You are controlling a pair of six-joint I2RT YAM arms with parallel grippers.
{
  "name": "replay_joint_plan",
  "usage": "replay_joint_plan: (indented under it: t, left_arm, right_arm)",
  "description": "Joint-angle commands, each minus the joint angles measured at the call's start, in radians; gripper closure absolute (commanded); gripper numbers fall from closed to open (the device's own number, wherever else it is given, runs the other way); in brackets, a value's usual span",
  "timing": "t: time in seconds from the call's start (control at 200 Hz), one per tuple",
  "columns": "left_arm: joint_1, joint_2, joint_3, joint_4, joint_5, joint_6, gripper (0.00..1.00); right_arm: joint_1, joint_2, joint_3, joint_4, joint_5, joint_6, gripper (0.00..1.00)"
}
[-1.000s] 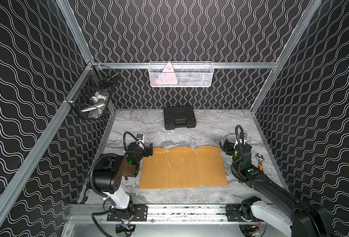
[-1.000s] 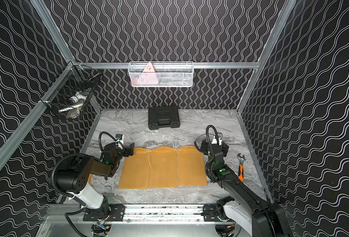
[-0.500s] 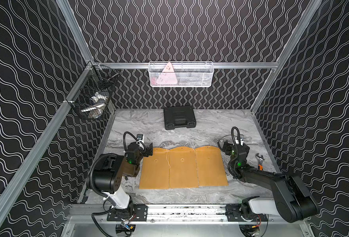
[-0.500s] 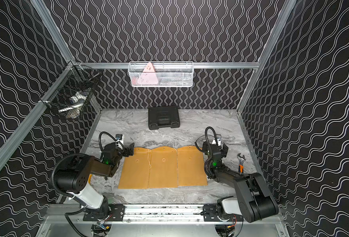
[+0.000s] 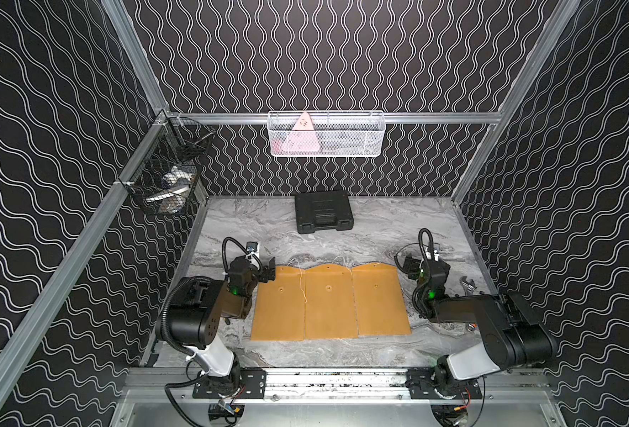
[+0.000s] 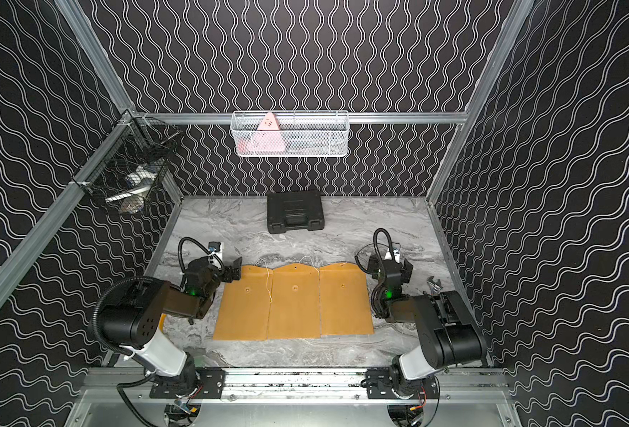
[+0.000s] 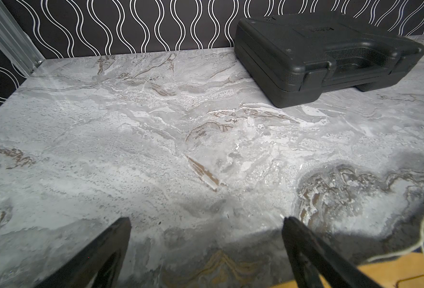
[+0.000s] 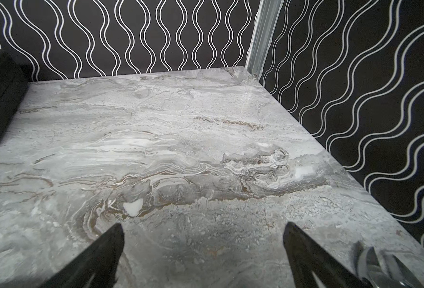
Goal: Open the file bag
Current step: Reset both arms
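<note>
Wrist views: left pincer (image 7: 206,220), right pincer (image 8: 203,225) spread, empty; file bags (image 5: 330,301) flat.

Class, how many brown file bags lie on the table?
3, flat in a row: left bag by the left claw, middle bag, right bag near the right claw. None looks hidden.

The tabletop (image 7: 131,124) looks like grey veined marble, smooth with a faint sheen. The tool case (image 7: 305,49) is black moulded plastic, matt, its lid finely pebbled. In front of the case, the file bags (image 5: 329,301) are matt brown kraft paper. Above the case hangs a basket (image 5: 357,142) of white-coated metal mesh.
</note>
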State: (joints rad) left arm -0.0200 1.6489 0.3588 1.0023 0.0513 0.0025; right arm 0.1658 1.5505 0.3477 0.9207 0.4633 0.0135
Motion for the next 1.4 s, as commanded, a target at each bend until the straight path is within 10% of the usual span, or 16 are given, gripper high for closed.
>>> replay_joint_plan:
  t: [0.0,0.435,0.706,1.396]
  left_arm:
    - [0.0,0.005,-0.001,0.049,-0.002,0.027,0.01]
    - [0.0,0.005,-0.001,0.049,-0.002,0.027,0.01]
    - [0.0,0.005,-0.001,0.048,-0.002,0.027,0.01]
    - [0.0,0.005,0.0,0.05,-0.002,0.027,0.01]
  right_arm:
    - [-0.008,0.031,0.007,0.105,-0.007,-0.026,0.0]
    - [-0.149,0.135,-0.052,0.296,-0.182,0.08,0.0]
    - [-0.178,0.1,0.056,0.02,-0.239,0.115,0.0]
    - [-0.18,0.115,0.046,0.072,-0.239,0.095,0.0]
